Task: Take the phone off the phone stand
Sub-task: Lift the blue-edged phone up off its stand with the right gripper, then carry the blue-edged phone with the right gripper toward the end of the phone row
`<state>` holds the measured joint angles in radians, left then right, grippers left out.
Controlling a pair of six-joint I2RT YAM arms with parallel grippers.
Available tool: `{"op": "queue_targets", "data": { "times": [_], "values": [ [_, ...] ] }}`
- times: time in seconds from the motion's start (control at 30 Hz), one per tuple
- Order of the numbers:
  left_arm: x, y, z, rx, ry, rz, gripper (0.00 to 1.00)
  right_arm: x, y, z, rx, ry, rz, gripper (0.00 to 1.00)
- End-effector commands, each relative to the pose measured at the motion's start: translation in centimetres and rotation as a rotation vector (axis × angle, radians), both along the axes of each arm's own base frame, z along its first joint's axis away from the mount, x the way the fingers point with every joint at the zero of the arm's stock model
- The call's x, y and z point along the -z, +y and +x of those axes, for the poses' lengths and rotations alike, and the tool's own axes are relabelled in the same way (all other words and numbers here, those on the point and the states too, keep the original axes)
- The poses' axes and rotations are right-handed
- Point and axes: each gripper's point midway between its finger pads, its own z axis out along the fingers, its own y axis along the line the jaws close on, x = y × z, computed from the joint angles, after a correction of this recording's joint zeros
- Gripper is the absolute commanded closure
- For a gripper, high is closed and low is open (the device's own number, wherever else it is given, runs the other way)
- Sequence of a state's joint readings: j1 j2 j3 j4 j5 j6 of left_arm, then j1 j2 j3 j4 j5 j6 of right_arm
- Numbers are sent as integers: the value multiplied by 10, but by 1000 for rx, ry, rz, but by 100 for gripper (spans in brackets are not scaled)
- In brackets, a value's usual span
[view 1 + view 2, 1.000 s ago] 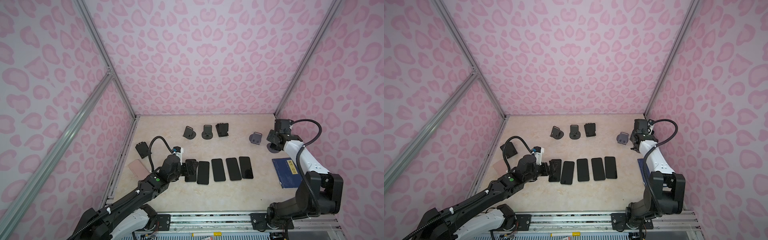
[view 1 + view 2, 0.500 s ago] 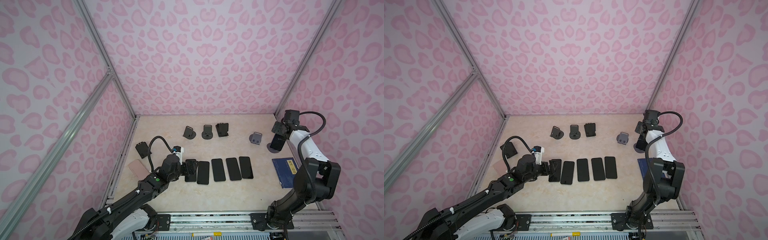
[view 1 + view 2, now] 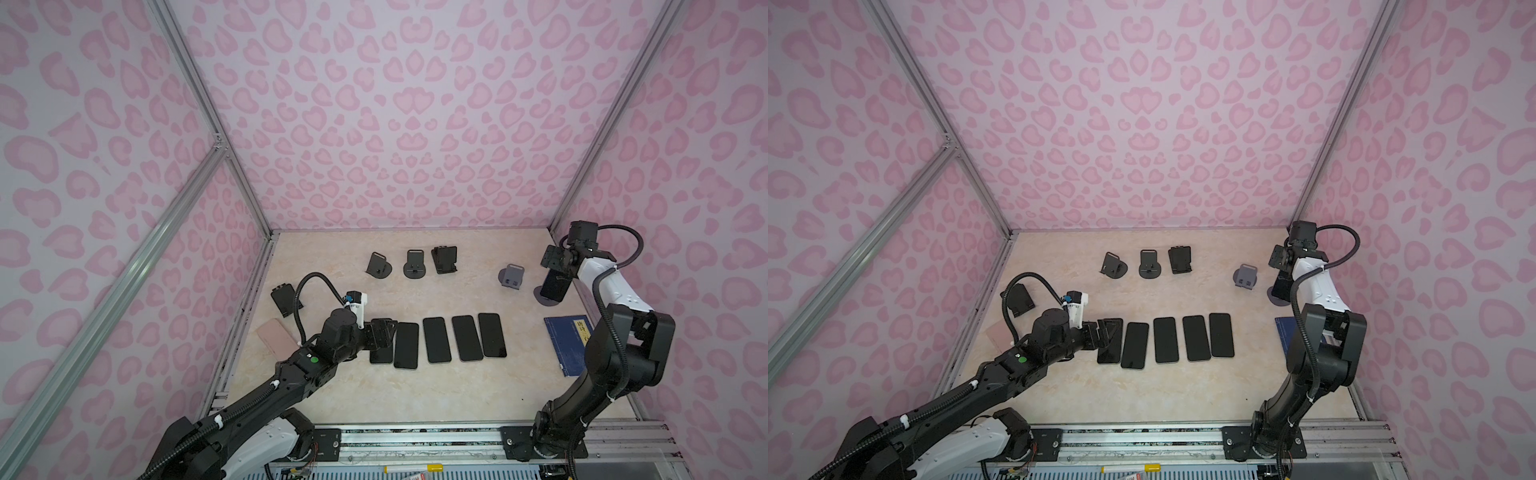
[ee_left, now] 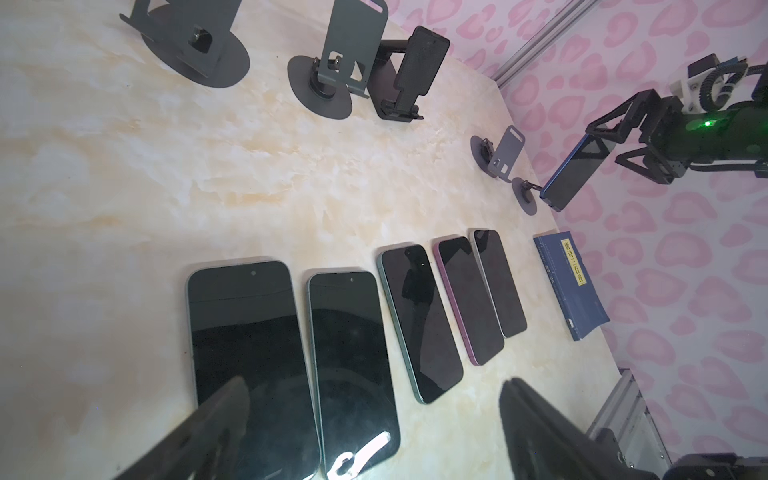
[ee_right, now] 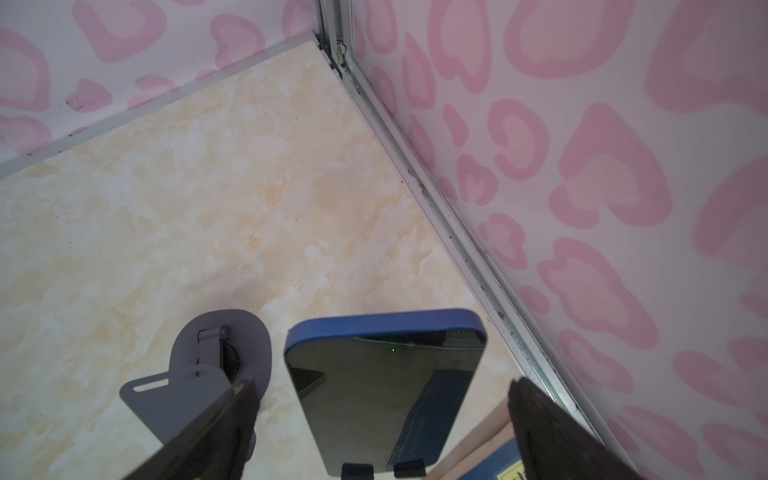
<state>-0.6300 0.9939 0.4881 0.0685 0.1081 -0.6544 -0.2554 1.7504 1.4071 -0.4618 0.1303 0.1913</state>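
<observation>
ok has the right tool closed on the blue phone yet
No, in the right wrist view the right tool stands open, with a gap showing on both sides of the blue phone.

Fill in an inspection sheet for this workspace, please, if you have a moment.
Surface: beige marbled table, no spills seen.
Job's things: blue phone leaning on its stand, far right; not yet removed.
Clutter: five phones lying flat in a row; pink slab, perhaps a phone, at left; book at right; five other stands.
Grippers: right gripper jaws open, flanking the blue phone without contact; left gripper jaws open above the row's left end.
Cables: left cable and right cable loop above the wrists, clear of things.
Surroundings: pink patterned walls, metal frame; nothing else seen.
</observation>
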Motion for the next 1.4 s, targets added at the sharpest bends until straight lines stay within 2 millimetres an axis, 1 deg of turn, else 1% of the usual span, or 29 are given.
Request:
{"op": "queue_targets", "data": {
  "times": [0.0, 0.13, 0.23, 0.37, 0.5, 0.67, 0.9, 1.03, 1.13, 1.37],
  "values": [
    [-6, -2, 3, 9, -29, -16, 3, 9, 1, 1, -14, 13, 1, 3],
    [-6, -3, 4, 10, -27, -17, 3, 15, -2, 0, -7, 33, 1, 5],
    [-6, -4, 6, 10, -22, -20, 3, 17, -1, 1, -21, 27, 6, 6],
    [-7, -5, 7, 12, -14, -23, 3, 24, -7, 0, -17, 34, 26, 10],
    [-7, -3, 8, 4, -13, -22, 3, 33, -3, 4, -61, 30, 65, 15],
    [-4, -1, 9, -4, -7, -17, 3, 38, -2, 5, -71, 37, 73, 24],
    [-7, 5, 9, -29, -27, -23, 3, 40, -4, 7, -66, 35, 80, 33],
    [-8, 5, 8, -29, -28, -25, 3, 36, -5, 5, -58, 25, 74, 36],
    [-8, 6, 8, -29, -29, -25, 3, 29, -4, 3, -51, 13, 67, 38],
    [-14, 8, 5, -31, -40, -37, 3, 4, 2, 2, -71, -34, 63, 41]
  ]
}}
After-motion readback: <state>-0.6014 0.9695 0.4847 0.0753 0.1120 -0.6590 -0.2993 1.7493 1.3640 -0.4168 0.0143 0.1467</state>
